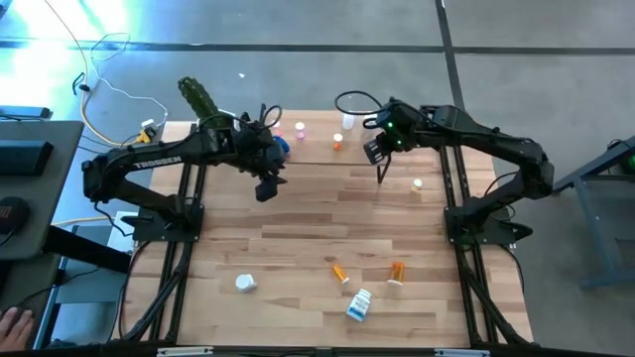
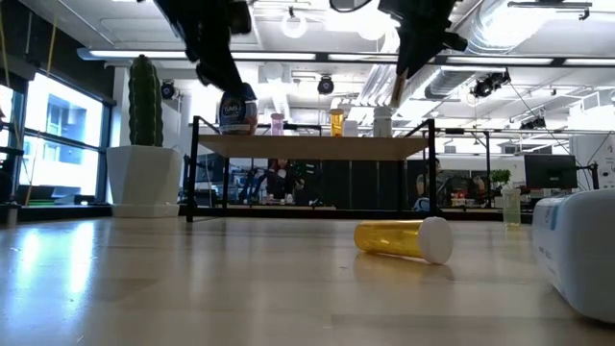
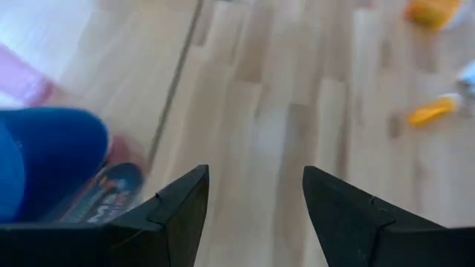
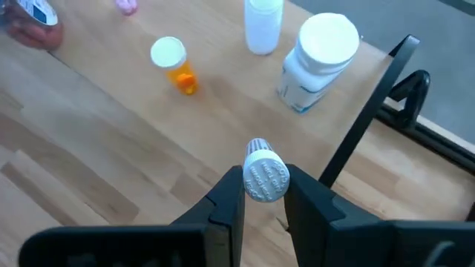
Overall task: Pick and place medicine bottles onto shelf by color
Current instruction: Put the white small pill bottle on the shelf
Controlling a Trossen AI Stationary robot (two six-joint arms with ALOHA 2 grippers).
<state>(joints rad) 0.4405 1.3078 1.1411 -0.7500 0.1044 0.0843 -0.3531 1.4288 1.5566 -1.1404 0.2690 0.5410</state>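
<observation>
The left hand (image 1: 268,188) hovers above the front edge of the low shelf with a light wood plank top and thin black legs (image 1: 317,159), its two dark fingers (image 3: 178,215) spread apart with nothing between them. Just beside it, a blue-capped medicine bottle with a printed label (image 3: 52,170) stands on the shelf's left part.

The right hand (image 4: 265,194) hangs over the shelf's right part, fingers clamped on a small vial with a ribbed white cap (image 4: 265,176). On the shelf near it stand a small orange bottle with a white cap (image 4: 174,63), a slim translucent white bottle (image 4: 263,26) and a wider white bottle with a white lid (image 4: 319,59). A small pinkish bottle (image 1: 301,127) stands further left.

On the light wood worktop (image 1: 298,228) in front lie an orange bottle (image 1: 340,272), a second orange bottle (image 1: 397,270), a white box-shaped bottle with blue print (image 1: 359,304) and a small white bottle (image 1: 245,284), well apart from the shelf.
</observation>
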